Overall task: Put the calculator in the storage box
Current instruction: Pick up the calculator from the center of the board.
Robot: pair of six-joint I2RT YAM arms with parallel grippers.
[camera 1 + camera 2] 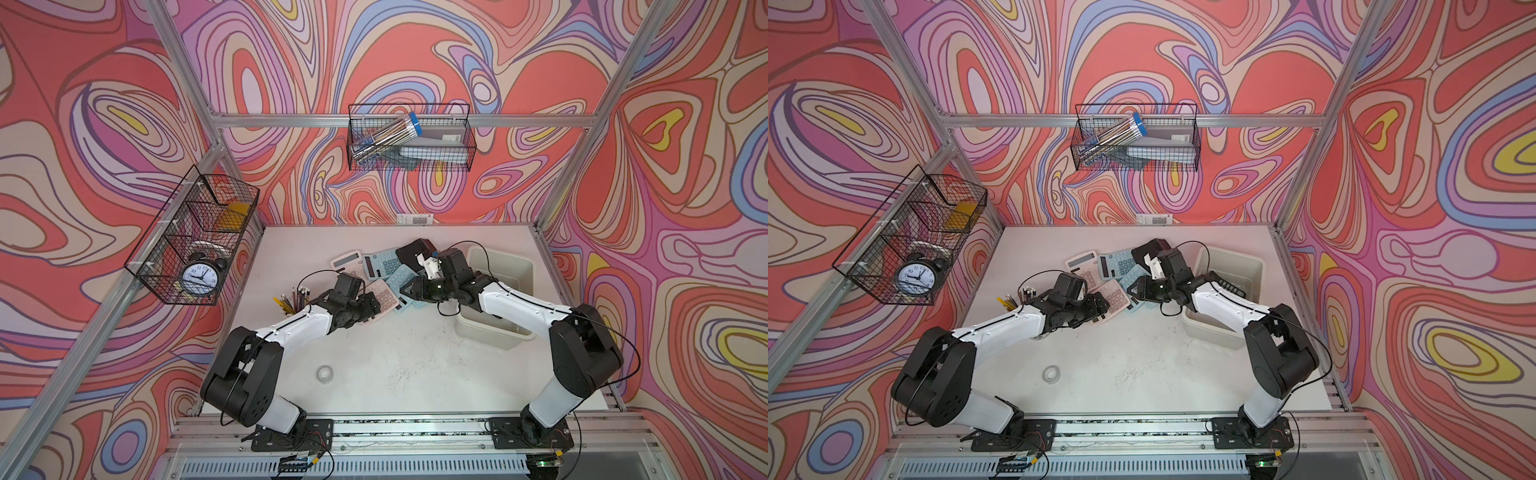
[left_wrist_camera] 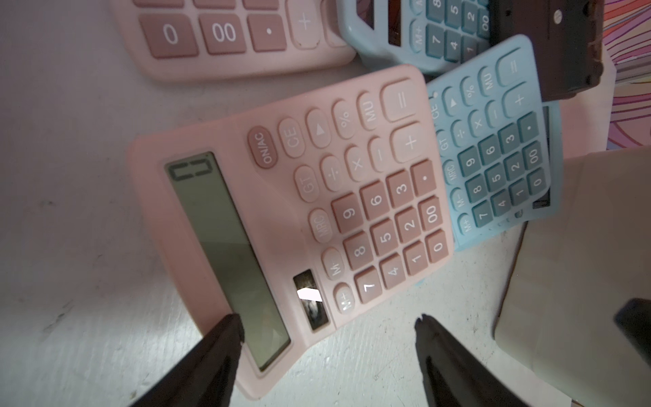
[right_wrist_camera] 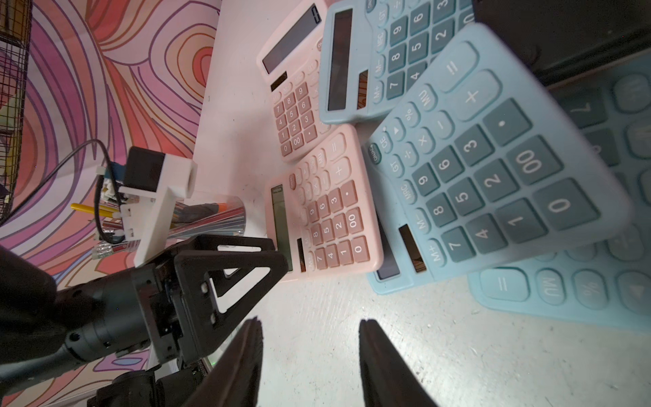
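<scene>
Your left gripper gapes wide and empty, the pink calculator display end between its jaws, likely readying a grasp; your right gripper, half-open, holds nothing.

Swirl-patterned walls in red, pink and lilac enclose a scuffed white table. Beyond the left gripper an aluminium rail crosses the back wall, carrying a black wire basket; a second basket hangs to its left.
</scene>
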